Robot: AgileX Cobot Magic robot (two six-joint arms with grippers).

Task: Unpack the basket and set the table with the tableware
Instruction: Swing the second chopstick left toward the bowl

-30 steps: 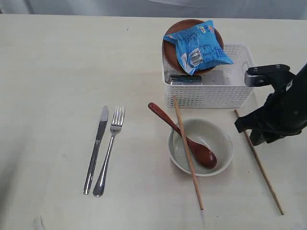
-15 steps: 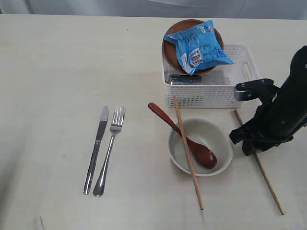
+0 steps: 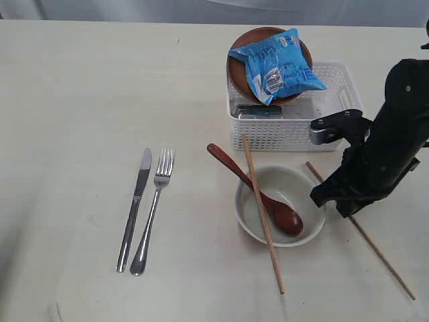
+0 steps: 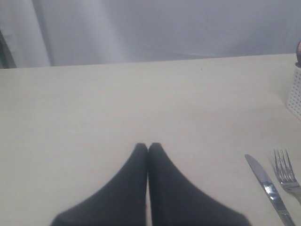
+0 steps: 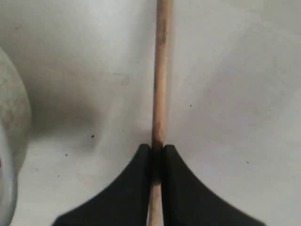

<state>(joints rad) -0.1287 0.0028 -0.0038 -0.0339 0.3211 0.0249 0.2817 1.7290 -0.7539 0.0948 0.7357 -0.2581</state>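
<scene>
Cream table (image 3: 80,87), slim, seemingly wooden chopstick (image 5: 160,70)

Wide bare table (image 3: 74,100) beyond knife (image 3: 137,194), narrow gap between bowl (image 3: 295,184) and basket (image 3: 288,137)

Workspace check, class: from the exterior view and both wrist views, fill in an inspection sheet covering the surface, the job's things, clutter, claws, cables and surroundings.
Surface: cream table, a few small dark specks.
Job's things: knife and fork lie side by side; bowl holds the spoon, with one chopstick lying across it; brown plate sits tilted in the white basket, above a steel item that I cannot identify.
Clutter: blue snack packet on the plate.
Claws: left claw shut, empty; right claw shut on the second chopstick beside the bowl.
Cables: nothing seen.
Surroundings: pale backdrop behind the table.
</scene>
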